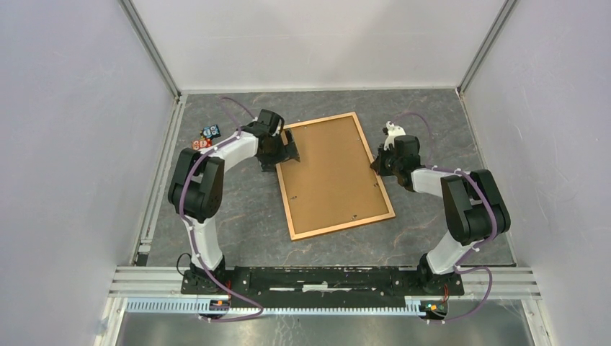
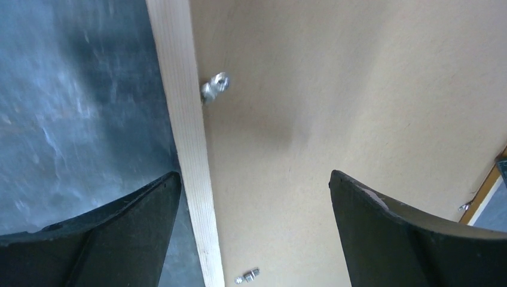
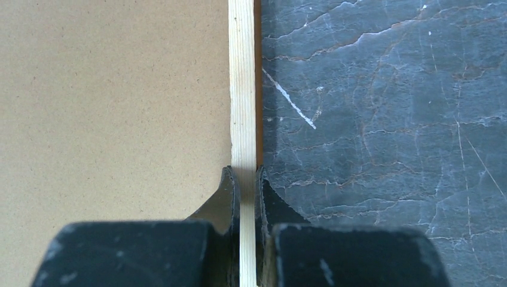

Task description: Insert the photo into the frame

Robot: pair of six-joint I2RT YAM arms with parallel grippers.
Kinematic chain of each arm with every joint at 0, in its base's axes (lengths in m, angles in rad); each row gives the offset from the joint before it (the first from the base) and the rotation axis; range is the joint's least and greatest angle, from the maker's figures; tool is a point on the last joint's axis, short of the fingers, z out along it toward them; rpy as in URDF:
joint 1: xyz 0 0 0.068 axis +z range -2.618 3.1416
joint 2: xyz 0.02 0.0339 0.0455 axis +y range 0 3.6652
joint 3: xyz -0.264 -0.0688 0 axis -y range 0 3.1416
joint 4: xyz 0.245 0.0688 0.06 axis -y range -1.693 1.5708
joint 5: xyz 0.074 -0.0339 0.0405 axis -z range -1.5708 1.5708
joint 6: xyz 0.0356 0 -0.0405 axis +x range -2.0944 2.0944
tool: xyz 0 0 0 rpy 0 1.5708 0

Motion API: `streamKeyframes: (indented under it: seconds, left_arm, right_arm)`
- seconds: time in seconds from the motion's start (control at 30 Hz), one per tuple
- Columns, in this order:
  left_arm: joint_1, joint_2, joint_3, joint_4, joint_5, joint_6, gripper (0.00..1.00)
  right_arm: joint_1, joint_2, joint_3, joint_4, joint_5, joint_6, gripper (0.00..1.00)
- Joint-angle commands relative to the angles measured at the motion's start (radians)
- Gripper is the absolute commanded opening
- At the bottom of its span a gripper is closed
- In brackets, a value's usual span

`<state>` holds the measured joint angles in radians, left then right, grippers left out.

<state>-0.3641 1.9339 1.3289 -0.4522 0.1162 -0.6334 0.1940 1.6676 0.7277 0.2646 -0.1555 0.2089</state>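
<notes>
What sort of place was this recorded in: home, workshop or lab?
Probably a lab test cell: plain grey wall panels on aluminium posts enclose a dark stone-look tabletop, and a left arm and right arm are bolted to a base rail at its near edge.

Thin light-wood frame, face down (brown fibreboard back up), lying skewed on dark marbled table

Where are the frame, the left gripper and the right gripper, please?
frame [image 1: 333, 173]: top view, brown back board.
left gripper [image 2: 254, 174]: left wrist view, gap between open fingertips.
right gripper [image 3: 244, 173]: right wrist view, between its shut fingertips.
</notes>
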Motion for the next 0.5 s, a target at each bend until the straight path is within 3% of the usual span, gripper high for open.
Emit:
streamKeyframes:
  seconds: [0.0,0.2,0.47]
  left_arm:
    - [-0.020,-0.083,-0.063,-0.192,-0.070,-0.236,1.00]
    - [-0.053,-0.260,-0.322,-0.194,-0.073,-0.518,1.00]
    - [-0.138,-0.232,-0.339,-0.208,-0.020,-0.656,0.99]
  right_arm:
    - [-0.010,-0.015,-0.019,0.030,-0.016,0.048,0.00]
    - [-0.012,-0.015,-0.022,0.049,-0.048,0.050,0.00]
    - [-0.012,-0.028,-0.032,0.057,-0.047,0.043,0.00]
